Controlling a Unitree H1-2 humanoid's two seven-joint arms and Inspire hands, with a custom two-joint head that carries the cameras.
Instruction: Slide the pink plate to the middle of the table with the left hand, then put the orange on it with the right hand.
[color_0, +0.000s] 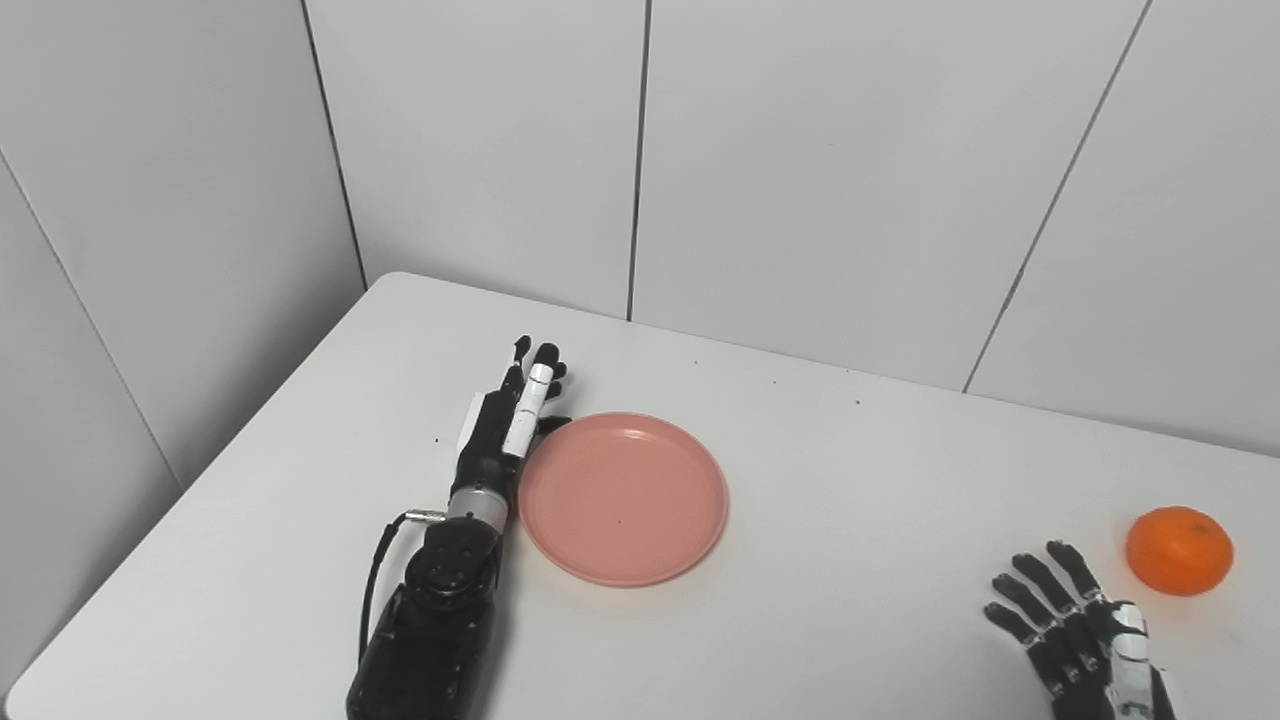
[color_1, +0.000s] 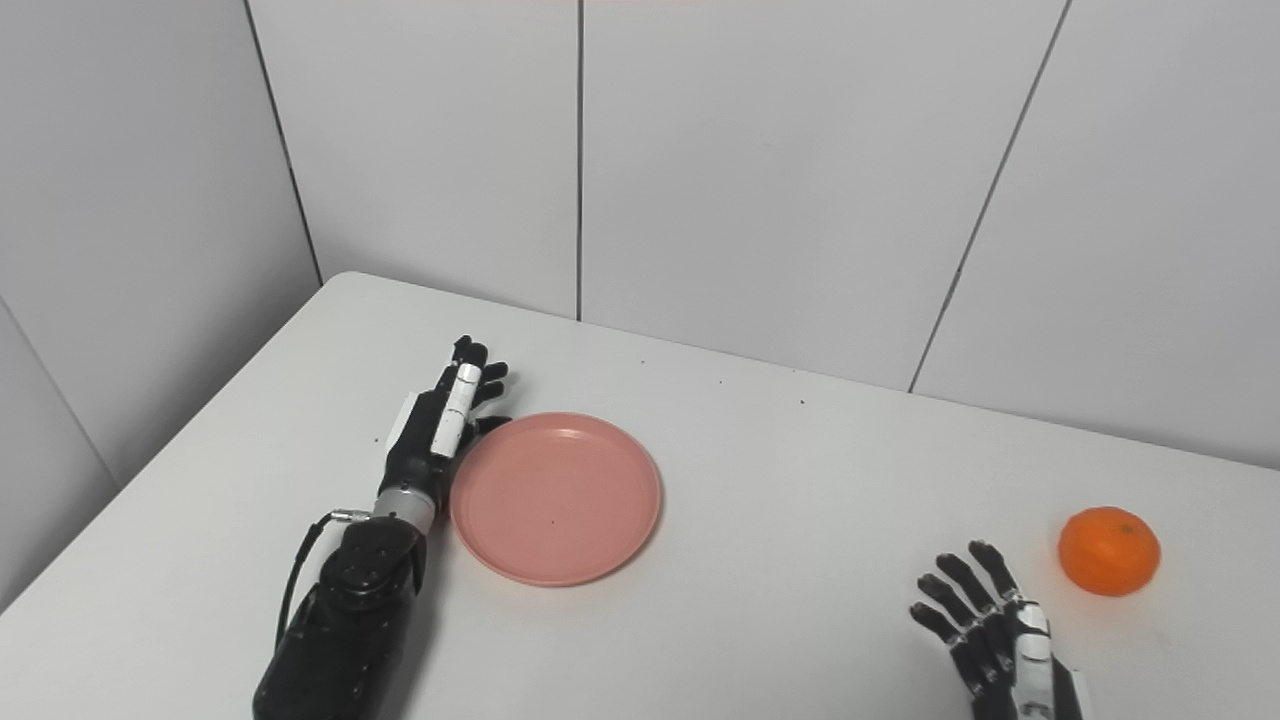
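While left hand (color_0: 505, 420) sits flat, fingers extended, against the left rim of the pink plate (color_0: 622, 497), push there: plate looks light, rigid, slick. Right hand (color_0: 1085, 635) open, empty; orange (color_0: 1179, 550) just beside it, firm, rolls easily.

Matt, smooth pink plate (color_0: 622, 497) (plastic-looking); dimpled orange (color_0: 1179, 550) peel; smooth white table (color_0: 850, 480) with faint sheen
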